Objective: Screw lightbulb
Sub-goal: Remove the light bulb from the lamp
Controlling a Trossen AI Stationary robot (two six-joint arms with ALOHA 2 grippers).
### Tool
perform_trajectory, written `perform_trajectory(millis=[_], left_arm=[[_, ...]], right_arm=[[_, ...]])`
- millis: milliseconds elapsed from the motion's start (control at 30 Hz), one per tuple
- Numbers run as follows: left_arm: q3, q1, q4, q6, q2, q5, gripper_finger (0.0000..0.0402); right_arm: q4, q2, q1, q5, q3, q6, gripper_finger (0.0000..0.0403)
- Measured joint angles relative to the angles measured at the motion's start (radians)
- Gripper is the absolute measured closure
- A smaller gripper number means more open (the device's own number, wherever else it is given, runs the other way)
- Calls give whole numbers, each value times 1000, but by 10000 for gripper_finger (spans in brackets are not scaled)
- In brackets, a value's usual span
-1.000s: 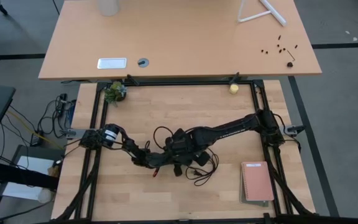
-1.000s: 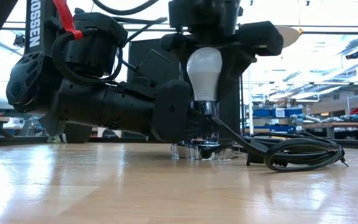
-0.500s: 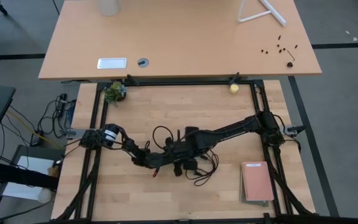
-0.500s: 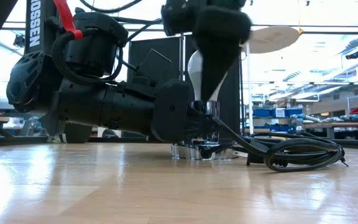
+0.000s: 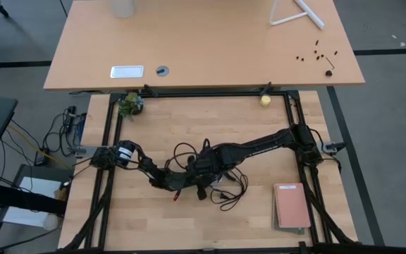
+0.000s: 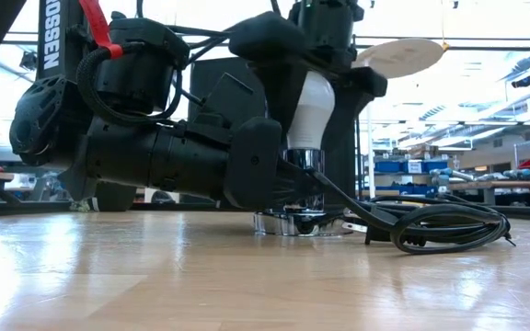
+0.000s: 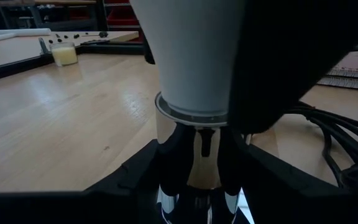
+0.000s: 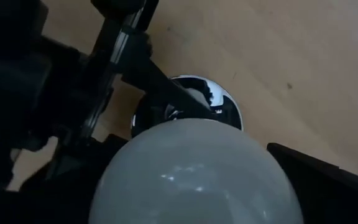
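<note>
- Right now the lightbulb stands upright near the middle of the table, its long axis vertical, its rounded white head up and its grey screw base down in the silver socket.
- From above, my right gripper hangs directly over the bulb, its dark fingers closed around the white head; my right wrist view looks straight down on the dome, with the socket disc under it.
- Down low, my left gripper comes in level from about 9 o'clock and is clamped on the metal neck of the socket just under the bulb, bracing it.
- Seen on the overhead clock face, my left arm reaches in from 9 o'clock and my right from 3 o'clock; both meet at the bulb, so neither is nearer.
- I judge the coming move is a twist about that vertical axis, so my right gripper must stay centred above the bulb.
- A black cord coils on the wood just beside the socket, toward 4 o'clock.
- The table is pale wood inside a black frame, with a pink notebook at 4 o'clock, well apart.
- Behind is a bright workshop with shelves.
</note>
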State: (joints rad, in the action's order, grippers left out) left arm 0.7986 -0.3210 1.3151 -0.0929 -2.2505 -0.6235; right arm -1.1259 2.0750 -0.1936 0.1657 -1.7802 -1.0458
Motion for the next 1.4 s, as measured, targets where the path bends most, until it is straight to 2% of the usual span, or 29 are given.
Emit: perform_trajectory(millis=[167,400,567,633,767,933,1067,1133,1233,1333,1400], left_arm=[[0,0,2,4,0,0,208],[0,0,3,2,-1,0,208],[0,0,3,-3,-1,-1,208],[0,0,3,-3,-1,-2,208],[0,0,3,1,-1,-2,208],[0,0,2,8,-1,-1,208],[0,0,1,11,-1,0,208],[0,0,1,15,-1,0,208],[0,0,-2,15,-1,-3,208],[-1,2,-2,9,-1,-5,208],[0,1,-5,11,-1,-5,208]], right_arm=[[7,0,4,-51,0,-18,50],[9,-2,37,-133,-2,1,114],[9,-2,59,-179,-2,90,158],[8,-2,64,-193,-2,161,161],[6,-2,67,-207,-2,399,152],[-2,-2,67,-234,-2,942,134],[-14,-3,64,-220,-2,1418,145],[-15,-3,64,-188,-2,1594,152],[-19,-3,59,-100,-2,1710,149],[-75,2,47,5,-28,1690,125],[-109,3,45,20,-57,1648,104]])
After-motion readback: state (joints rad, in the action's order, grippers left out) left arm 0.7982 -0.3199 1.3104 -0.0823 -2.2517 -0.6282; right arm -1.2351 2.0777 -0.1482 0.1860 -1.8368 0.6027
